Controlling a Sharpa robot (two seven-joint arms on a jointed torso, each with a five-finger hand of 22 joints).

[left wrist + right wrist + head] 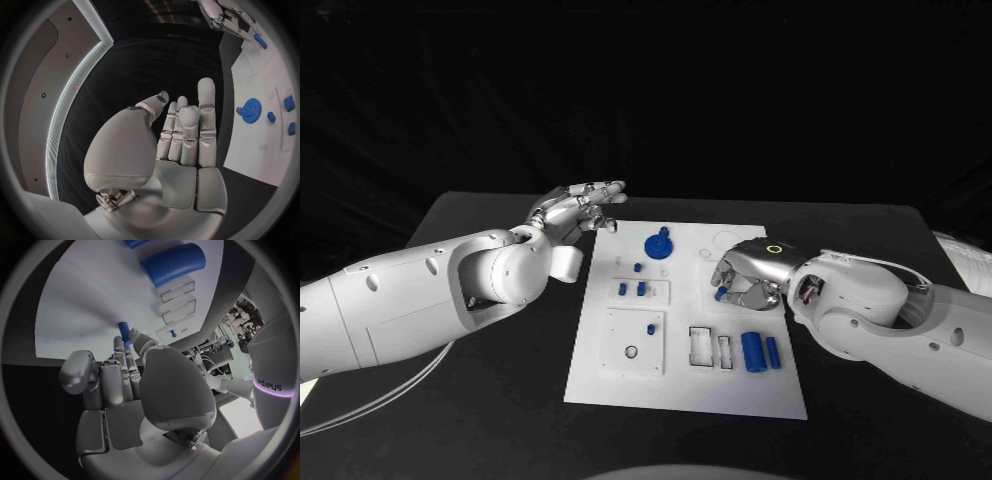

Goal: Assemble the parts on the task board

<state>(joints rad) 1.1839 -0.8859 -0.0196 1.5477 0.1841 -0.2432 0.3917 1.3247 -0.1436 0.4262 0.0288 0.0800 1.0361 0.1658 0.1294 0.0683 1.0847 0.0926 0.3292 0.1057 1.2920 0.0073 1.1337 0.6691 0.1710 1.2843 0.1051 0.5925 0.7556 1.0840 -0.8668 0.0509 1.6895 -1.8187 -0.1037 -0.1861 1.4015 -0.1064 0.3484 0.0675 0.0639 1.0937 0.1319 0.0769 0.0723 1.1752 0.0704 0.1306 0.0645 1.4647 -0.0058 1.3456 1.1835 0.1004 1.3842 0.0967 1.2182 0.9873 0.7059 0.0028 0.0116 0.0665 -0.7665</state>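
Note:
The white task board [689, 385] lies mid-table. My right hand [750, 276] hovers over its right side, fingers curled, pinching a small blue peg [723, 295]; the peg [124, 331] sticks out from the fingertips in the right wrist view. My left hand [581, 208] floats by the board's far left corner with straight, spread fingers [181, 130] and holds nothing. A blue gear [658, 245] sits on the board's far part, also seen as the gear [252, 109] in the left wrist view. Two blue cylinders [760, 351] lie near the right edge.
Two small blue blocks [633, 289] stand in a frame left of centre, and a tiny blue pin [652, 328] sits on the square plate below. Empty rectangular slots [711, 346] lie beside the cylinders. A cable [387, 395] curves along the table's left.

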